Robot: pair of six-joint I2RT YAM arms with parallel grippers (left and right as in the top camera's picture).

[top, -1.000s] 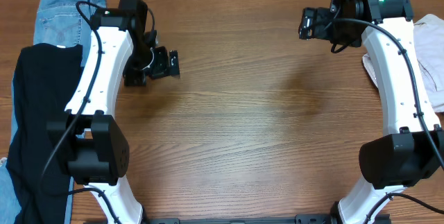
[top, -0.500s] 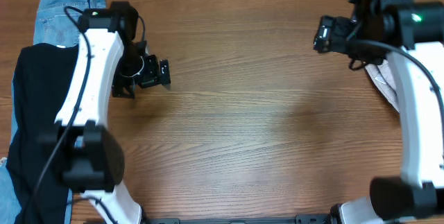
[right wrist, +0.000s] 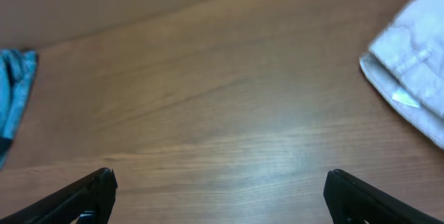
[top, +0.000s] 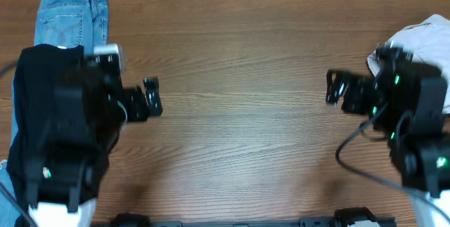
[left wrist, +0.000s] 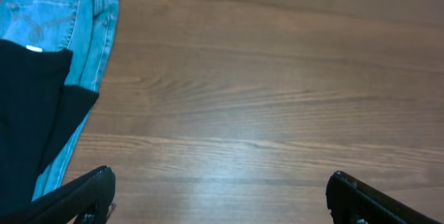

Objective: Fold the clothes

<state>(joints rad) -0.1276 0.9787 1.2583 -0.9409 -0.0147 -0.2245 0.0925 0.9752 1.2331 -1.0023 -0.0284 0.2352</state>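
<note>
Over wood table (top: 239,114) w/ jaws wide open, nothing held: L gripper (top: 153,97), R gripper (top: 330,89); jeans (top: 70,13) + black garment (top: 39,107) at L, beige trousers (top: 422,34) at R.

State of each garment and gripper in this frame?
blue jeans: flat, partly under black garment.
black garment: lying on the jeans, ungripped.
light garment: lying at far right, untouched.
left gripper: open, empty.
right gripper: open, empty.
</note>
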